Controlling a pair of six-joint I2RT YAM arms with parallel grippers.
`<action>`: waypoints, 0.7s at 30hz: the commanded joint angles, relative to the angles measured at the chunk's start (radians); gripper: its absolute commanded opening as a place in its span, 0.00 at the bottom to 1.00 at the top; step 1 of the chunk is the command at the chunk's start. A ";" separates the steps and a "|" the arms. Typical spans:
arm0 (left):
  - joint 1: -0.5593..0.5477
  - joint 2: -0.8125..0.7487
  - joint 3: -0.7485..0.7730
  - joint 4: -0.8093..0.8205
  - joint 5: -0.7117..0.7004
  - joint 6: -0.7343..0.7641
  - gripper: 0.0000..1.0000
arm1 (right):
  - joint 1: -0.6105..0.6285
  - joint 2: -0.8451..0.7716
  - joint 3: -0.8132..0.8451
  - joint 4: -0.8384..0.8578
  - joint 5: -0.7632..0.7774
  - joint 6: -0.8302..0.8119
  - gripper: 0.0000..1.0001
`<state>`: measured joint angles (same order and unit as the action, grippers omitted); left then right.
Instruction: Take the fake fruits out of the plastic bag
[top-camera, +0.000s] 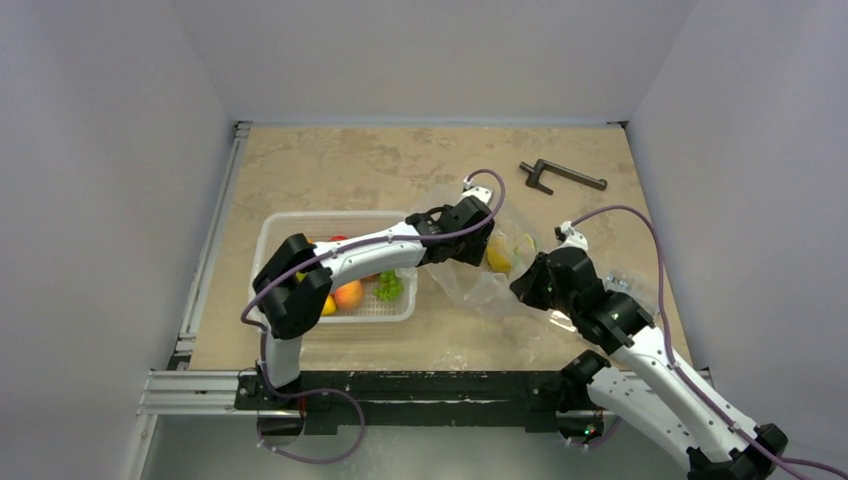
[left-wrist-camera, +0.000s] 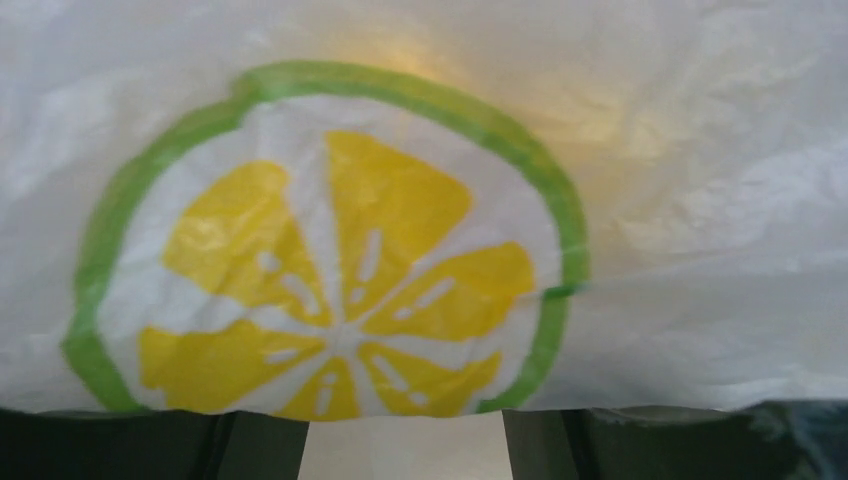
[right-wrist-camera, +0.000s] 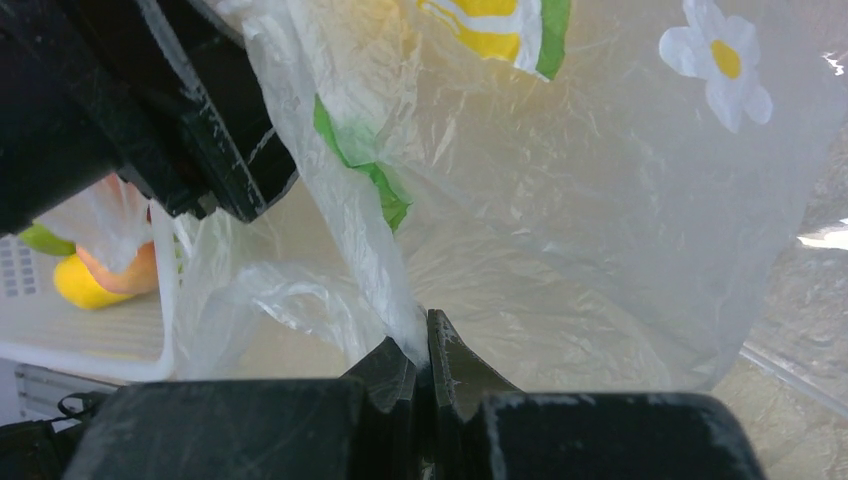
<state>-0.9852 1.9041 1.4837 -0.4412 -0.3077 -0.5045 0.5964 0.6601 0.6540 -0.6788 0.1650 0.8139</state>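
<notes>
The plastic bag (top-camera: 484, 296), clear film with lemon-slice prints, lies crumpled right of the basket. It fills the left wrist view (left-wrist-camera: 700, 200) and shows in the right wrist view (right-wrist-camera: 600, 250). My left gripper (top-camera: 487, 250) reaches into the bag's top; its fingers (left-wrist-camera: 255, 450) stand wide apart with film draped over the tips. A yellow pear-like fruit (top-camera: 498, 258) sits at its tip, showing only as a yellowish glow behind the film (left-wrist-camera: 400, 55). My right gripper (top-camera: 523, 285) is shut on a fold of the bag's film (right-wrist-camera: 405, 300). The red apple is partly hidden.
A white mesh basket (top-camera: 268, 240) at the left holds several toy fruits, among them an orange-red one (top-camera: 348, 295) and a green one (top-camera: 390, 287). A black tool (top-camera: 560, 176) lies at the back right. A clear rigid edge (right-wrist-camera: 800, 375) lies just right of the bag.
</notes>
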 joint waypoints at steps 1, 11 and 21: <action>0.047 0.027 0.044 0.053 -0.019 0.015 0.66 | -0.002 -0.008 -0.015 0.040 -0.029 -0.020 0.00; 0.074 0.186 0.213 0.022 0.024 0.025 0.87 | -0.002 0.041 -0.016 0.088 -0.052 -0.078 0.00; 0.084 0.016 0.013 0.129 0.069 -0.016 0.87 | -0.001 0.068 -0.029 0.143 -0.094 -0.126 0.00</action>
<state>-0.9192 2.0911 1.5902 -0.3725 -0.2615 -0.5045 0.5953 0.7155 0.6292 -0.5972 0.1093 0.7300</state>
